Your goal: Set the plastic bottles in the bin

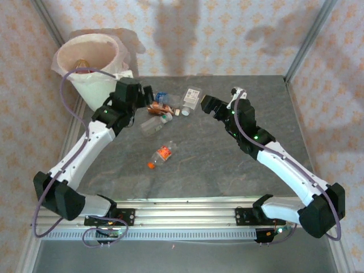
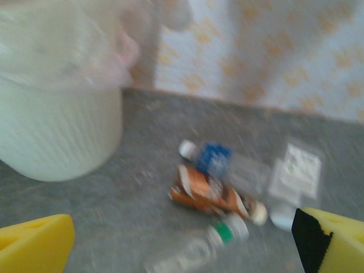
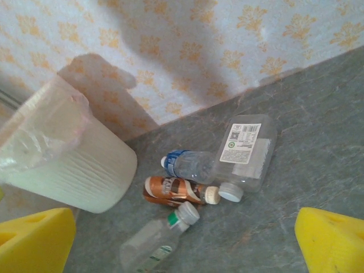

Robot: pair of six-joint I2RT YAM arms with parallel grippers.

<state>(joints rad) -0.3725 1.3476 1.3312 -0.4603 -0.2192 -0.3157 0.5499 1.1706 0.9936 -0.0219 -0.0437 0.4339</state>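
Nearest you, well right of the bin [image 1: 85, 90], lies an orange-labelled bottle [image 1: 162, 154]. Beyond it a green-capped bottle [image 1: 152, 124] slants just before your left gripper [image 1: 148, 94], the nearer arm, cap pointing away from the bin. Both that and your right gripper [image 1: 209, 104], farther right, stand wide and empty. In the bin: one brownish item [image 1: 82, 61], unidentified.

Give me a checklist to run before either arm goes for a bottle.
1. Left gripper open and empty: ok.
2. Right gripper open and empty: ok.
3. Bin upright, mouth uncovered: ok.
4. Orange-label bottle lying apart from the others, free to pinch: ok.
5. Brown bottle, blue-label bottle and green-cap bottle spaced out: not ok, bunched close.
6. Whether those bunched bottles touch: cannot tell.
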